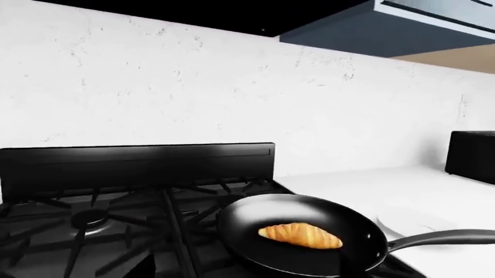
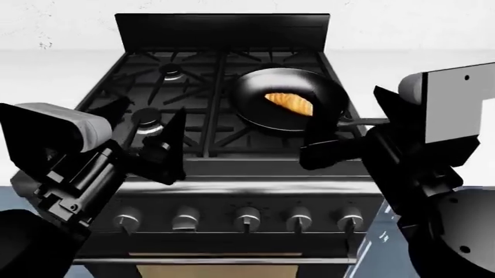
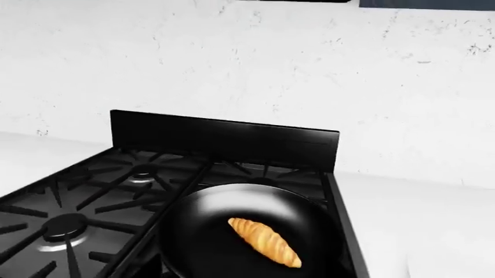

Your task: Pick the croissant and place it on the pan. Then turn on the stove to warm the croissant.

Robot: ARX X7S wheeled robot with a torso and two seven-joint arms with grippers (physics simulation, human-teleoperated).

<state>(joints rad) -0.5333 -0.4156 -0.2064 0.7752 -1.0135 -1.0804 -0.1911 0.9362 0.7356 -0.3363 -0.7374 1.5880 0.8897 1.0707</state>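
Observation:
The golden croissant (image 2: 290,102) (image 1: 301,236) (image 3: 265,242) lies inside the glossy black pan (image 2: 263,116) (image 1: 255,226) (image 3: 193,231), which sits on the front right burner of the black stove (image 2: 224,168). The pan's handle (image 1: 448,237) points right, toward the counter. In the head view my left gripper (image 2: 147,124) hovers over the stove's front left burner with its fingers spread and nothing between them. My right gripper (image 2: 316,143) hangs just in front of the pan, open and empty. Each wrist view shows its own fingers.
Several round grey knobs (image 2: 247,219) line the stove's front panel below both grippers. A white plate (image 1: 410,223) lies on the white counter right of the stove, with a black appliance (image 1: 472,156) further along. The stove's raised black back panel (image 3: 224,139) stands against the white wall.

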